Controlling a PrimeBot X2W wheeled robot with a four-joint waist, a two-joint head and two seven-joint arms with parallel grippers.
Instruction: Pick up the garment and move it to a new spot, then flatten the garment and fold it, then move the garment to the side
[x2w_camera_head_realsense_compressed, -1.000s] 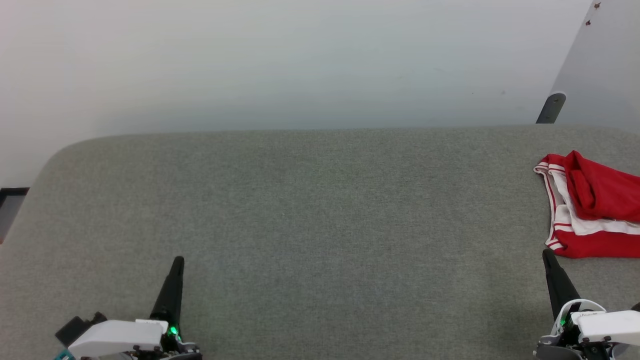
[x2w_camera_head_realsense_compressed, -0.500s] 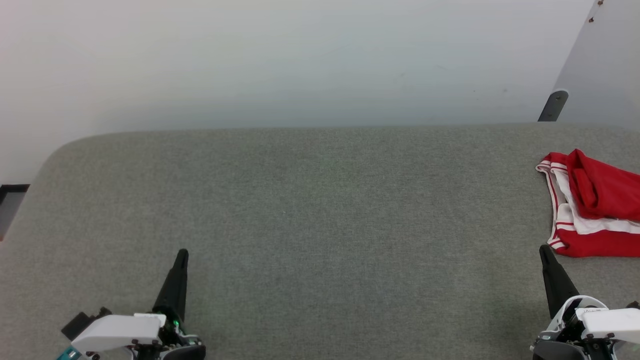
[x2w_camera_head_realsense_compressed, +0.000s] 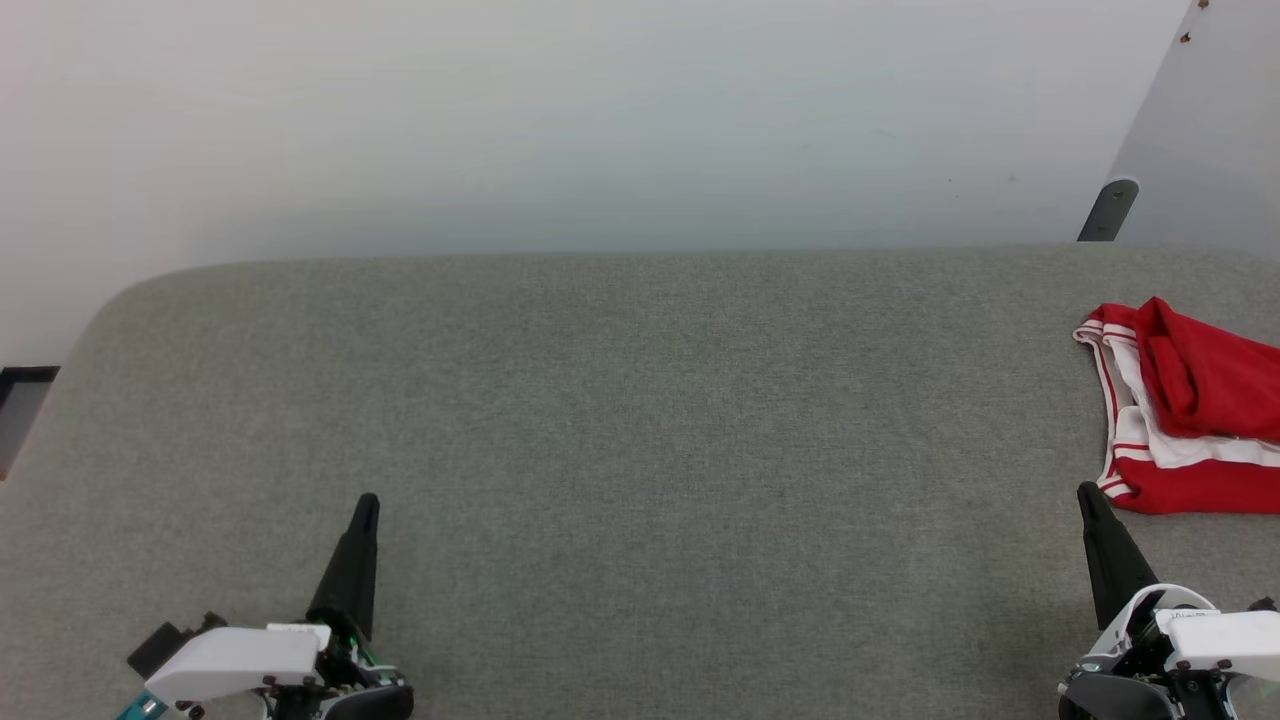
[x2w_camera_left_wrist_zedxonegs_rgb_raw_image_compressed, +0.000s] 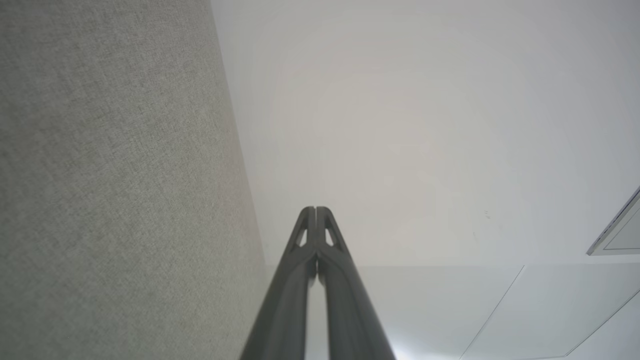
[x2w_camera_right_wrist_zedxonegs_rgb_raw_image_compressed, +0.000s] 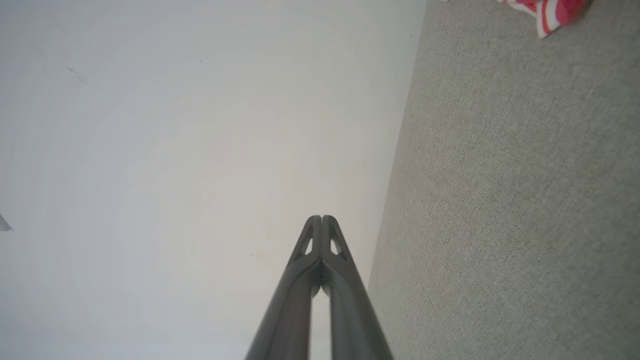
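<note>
Closest in, the left gripper (x2w_camera_head_realsense_compressed: 366, 503) sits at the lower left of the head view and the right gripper (x2w_camera_head_realsense_compressed: 1086, 492) at the lower right, both pointing up the picture over the grey fabric-covered surface (x2w_camera_head_realsense_compressed: 640, 400). Their white housings are chopped off by the bottom edge, so part of each is missing. From up there each one reads as a single dark spike, and the wrist views back that up: the left one's fingers (x2w_camera_left_wrist_zedxonegs_rgb_raw_image_compressed: 295, 280) are pressed together at the tips, and the right one's fingers (x2w_camera_right_wrist_zedxonegs_rgb_raw_image_compressed: 292, 300) are too, neither pinching anything. A bit further out on the right is the garment (x2w_camera_head_realsense_compressed: 1190, 420), a crumpled red heap with some white and red-white striped trim showing. Its lower left corner is just beside the right gripper's tip in the head view, but the right wrist view shows bare fabric between them. The right edge cuts the garment off, and I can't make out any lettering or number in the folds. In the right wrist view a blurry striped corner of it pokes in at the top edge. Past the surface's rounded left corner there's a dark something (x2w_camera_head_realsense_compressed: 22, 400), too cut off to identify. Behind it all is a plain pale wall (x2w_camera_head_realsense_compressed: 600, 120), with a dark bracket-like piece (x2w_camera_head_realsense_compressed: 1105, 210) against a grey panel (x2w_camera_head_realsense_compressed: 1215, 130) far right.
</note>
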